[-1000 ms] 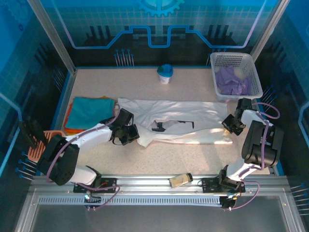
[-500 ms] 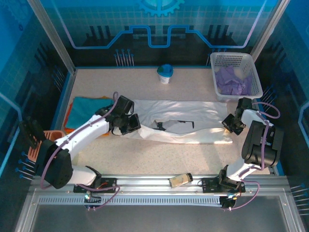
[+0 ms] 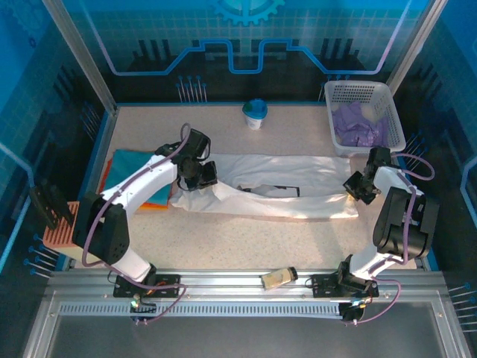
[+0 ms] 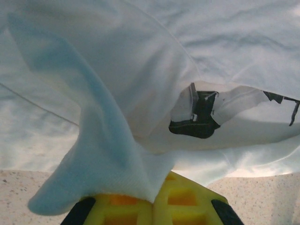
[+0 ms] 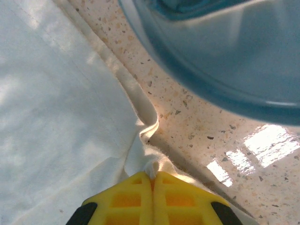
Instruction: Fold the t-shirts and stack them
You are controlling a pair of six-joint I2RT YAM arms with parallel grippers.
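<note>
White shirt (image 3: 313,186) spread long across table (image 3: 246,246); left gripper (image 3: 201,179) pinching its left end, right gripper (image 3: 352,186) pinching right end.

Two arms, white rounded plastic links with black joint housings: left arm (image 3: 143,184), right arm (image 3: 387,179). Thin lilac cable (image 3: 84,237) runs along the left one, another lilac cable (image 3: 421,167) along the right. Black bolted base blocks (image 3: 149,286) at the near rail. Left gripper (image 4: 152,200): yellow plastic fingers (image 4: 124,206), moulded square pockets, black outer corners. Right gripper (image 5: 152,180) looks the same.
</note>
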